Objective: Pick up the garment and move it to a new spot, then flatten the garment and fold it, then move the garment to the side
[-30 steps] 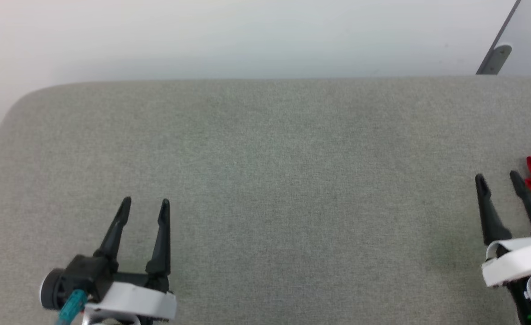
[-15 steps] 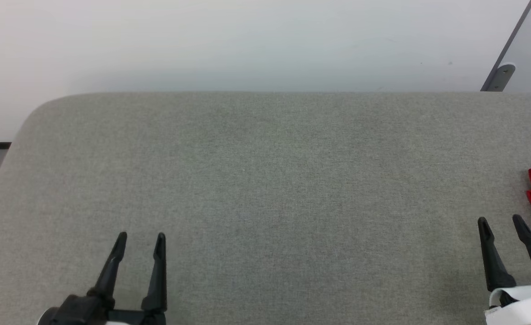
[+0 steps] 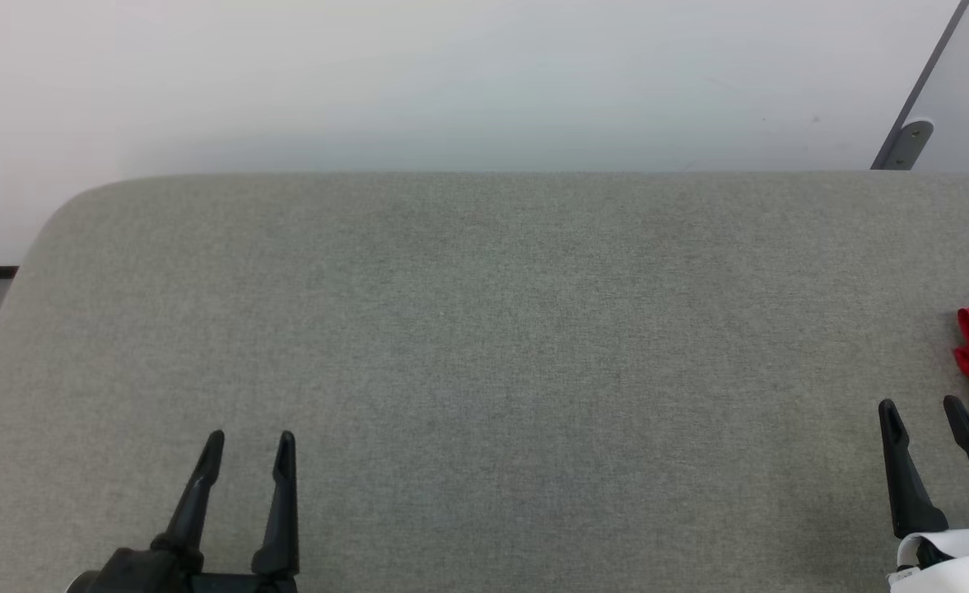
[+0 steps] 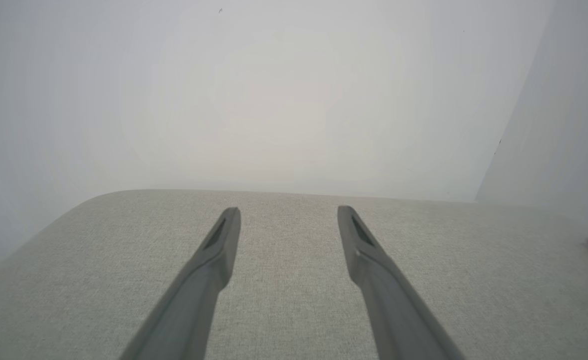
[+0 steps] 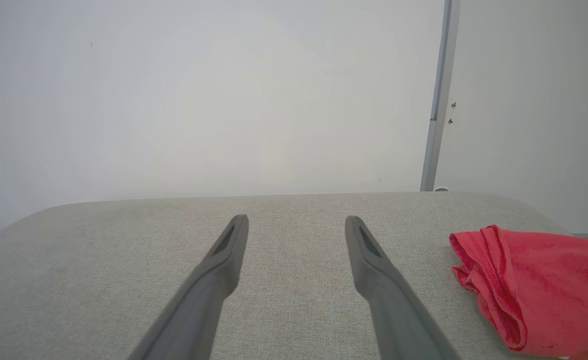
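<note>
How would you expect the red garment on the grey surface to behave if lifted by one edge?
The garment would probably sag and drape: it lies in soft folds. It is likely light, being thin cloth. Pushed, it may bunch rather than slide, since the grey surface looks textured.

I see one red shirt (image 5: 528,285) and one big grey table (image 3: 484,329). There are two grippers, the left gripper (image 3: 250,438) and the right gripper (image 3: 920,403), each with two fingers (image 3: 193,494).
</note>
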Controlling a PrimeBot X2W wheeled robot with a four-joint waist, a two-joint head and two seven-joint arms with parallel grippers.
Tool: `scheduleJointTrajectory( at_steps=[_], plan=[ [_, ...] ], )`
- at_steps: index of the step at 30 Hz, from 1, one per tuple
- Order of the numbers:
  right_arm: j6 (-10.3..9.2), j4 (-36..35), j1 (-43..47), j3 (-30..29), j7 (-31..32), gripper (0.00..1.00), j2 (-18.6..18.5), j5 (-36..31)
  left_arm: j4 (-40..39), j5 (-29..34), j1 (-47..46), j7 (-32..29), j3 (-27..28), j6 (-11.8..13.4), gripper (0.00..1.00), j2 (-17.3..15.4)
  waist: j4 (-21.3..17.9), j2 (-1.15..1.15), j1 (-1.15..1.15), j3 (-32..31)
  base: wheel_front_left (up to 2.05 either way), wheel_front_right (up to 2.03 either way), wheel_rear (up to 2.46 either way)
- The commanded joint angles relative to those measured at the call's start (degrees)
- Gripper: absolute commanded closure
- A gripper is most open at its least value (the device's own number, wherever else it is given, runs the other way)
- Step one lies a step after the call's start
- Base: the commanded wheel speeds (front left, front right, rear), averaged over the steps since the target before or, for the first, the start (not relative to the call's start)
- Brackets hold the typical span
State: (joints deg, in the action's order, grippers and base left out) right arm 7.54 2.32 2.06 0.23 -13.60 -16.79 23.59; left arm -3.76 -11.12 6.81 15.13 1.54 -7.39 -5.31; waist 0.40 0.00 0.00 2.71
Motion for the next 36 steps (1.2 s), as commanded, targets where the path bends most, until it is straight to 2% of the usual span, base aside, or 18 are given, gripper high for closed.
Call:
scheduleJointTrajectory(
  at_steps=[1, 15, 16, 21, 36],
  plan=[
    [-0.12, -0.2, 0.7, -0.3, 0.1, 0.0, 0.3, -0.3, -0.1, -0.4, 0.3, 0.0, 0.1, -0.1, 0.0, 0.0, -0.1, 0.0, 0.0, -0.1, 0.0, 0.0, 0.0],
    [-0.12, -0.5, 0.2, 0.1, 0.3, 0.0, 0.6, 0.4, -0.6, -1.3, 0.4, 0.0, 1.1, -0.1, 0.0, 0.5, -0.5, 0.0, 0.0, 0.1, 0.0, 0.0, 0.0],
    [0.0, -0.4, 0.3, 0.2, 0.4, 1.0, 0.5, 0.5, -0.5, -1.0, 0.3, 0.0, 1.2, 0.0, 1.0, 0.5, -0.5, 0.0, 0.0, 0.1, 0.0, 0.0, 0.0],
    [0.0, 1.9, 1.1, 0.5, 0.7, 1.0, 1.9, 1.1, 1.7, -1.8, 0.7, -0.1, 0.9, 0.0, 1.0, 1.0, -0.5, 0.0, 0.0, 0.1, 0.0, 0.0, 0.0],
    [-0.01, 3.8, -0.9, -0.5, 4.2, 1.0, 3.9, 15.0, 4.9, -18.7, -2.1, -3.5, 0.6, 0.0, 1.0, 0.4, -0.5, 0.0, 0.0, -0.3, 0.0, 0.0, 0.0]
  ],
)
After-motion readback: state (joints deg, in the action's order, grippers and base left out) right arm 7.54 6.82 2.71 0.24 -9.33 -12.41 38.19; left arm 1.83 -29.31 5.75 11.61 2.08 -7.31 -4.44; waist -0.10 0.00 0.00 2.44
